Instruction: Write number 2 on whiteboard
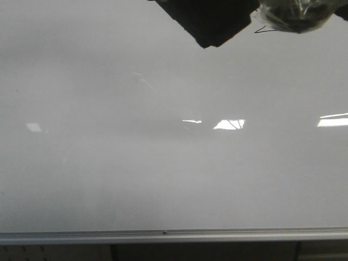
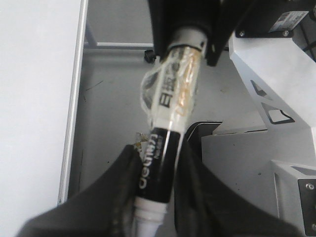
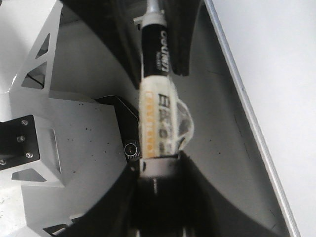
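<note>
Here, in the front view, the whiteboard fills nearly the whole picture, glossy and pale grey, with bright rectangular reflections across its middle and a silver rail along its bottom edge. Of the number 2 only a thin dark stroke shows, high on the board toward the right; it touches a crinkled clear-taped lump at the top edge, which hides the rest. A dark angular shape hangs beside it at the top, and I cannot tell which arm it belongs to.

In the left wrist view, the left gripper has its two black fingers pressed against the black end of a marker, pinching it. The marker's white, tape-wrapped barrel runs away from it into the right gripper, which clamps the far end. The board lies off to one side, edged by its rail, and a white metal bracket stands on the other side.

In the right wrist view, the right gripper pinches the marker at its dark capped end, fingers tight on both sides. The black lettered end reaches into the left gripper, which closes around it. The board and its rail run diagonally alongside, apart from the marker
</note>
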